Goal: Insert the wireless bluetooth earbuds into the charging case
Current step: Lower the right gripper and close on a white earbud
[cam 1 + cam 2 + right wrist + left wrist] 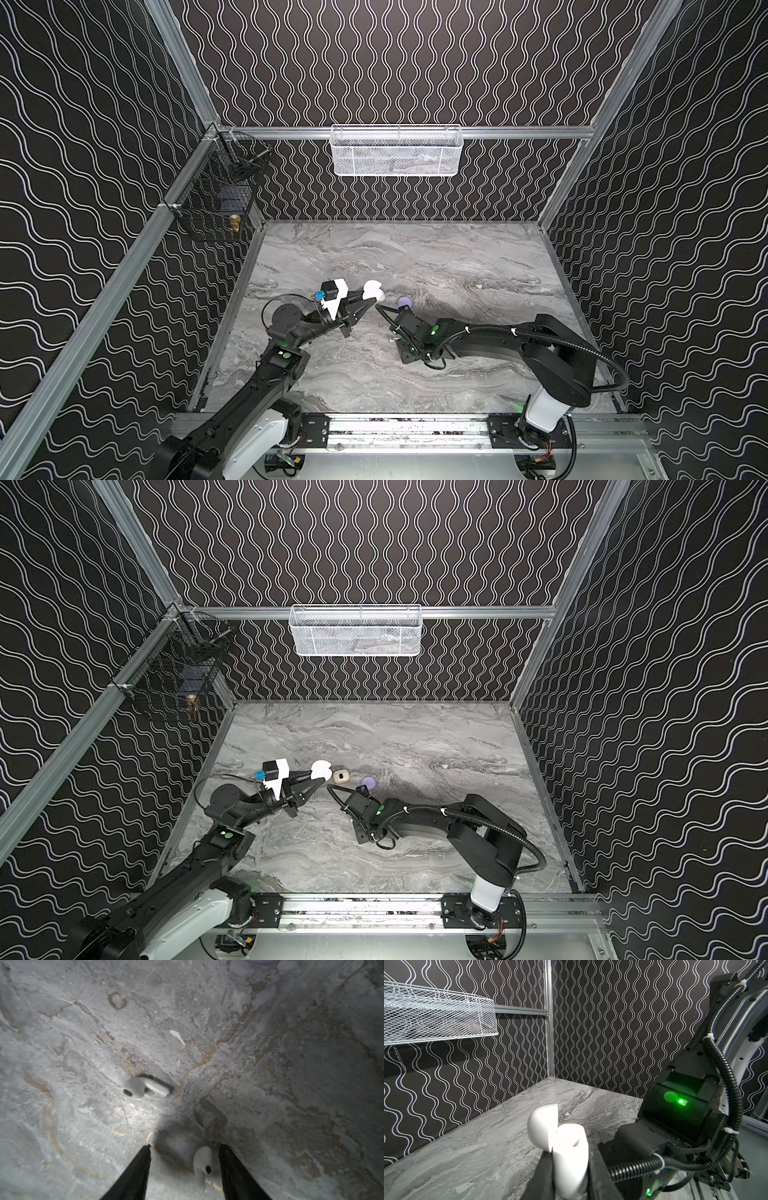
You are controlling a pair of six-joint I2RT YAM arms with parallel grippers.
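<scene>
The open white charging case [566,1147] is being gripped by the left hand [571,1169] for loading; a white earbud [202,1159] on the tabletop [291,1064] is being straddled by the parted right hand [185,1146] for pickup.

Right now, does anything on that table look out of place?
Yes. One white earbud lies loose on the marble table, a second earbud between the open right fingers, both outside any case. The white case, lid open, sits clamped in the left fingers.
</scene>
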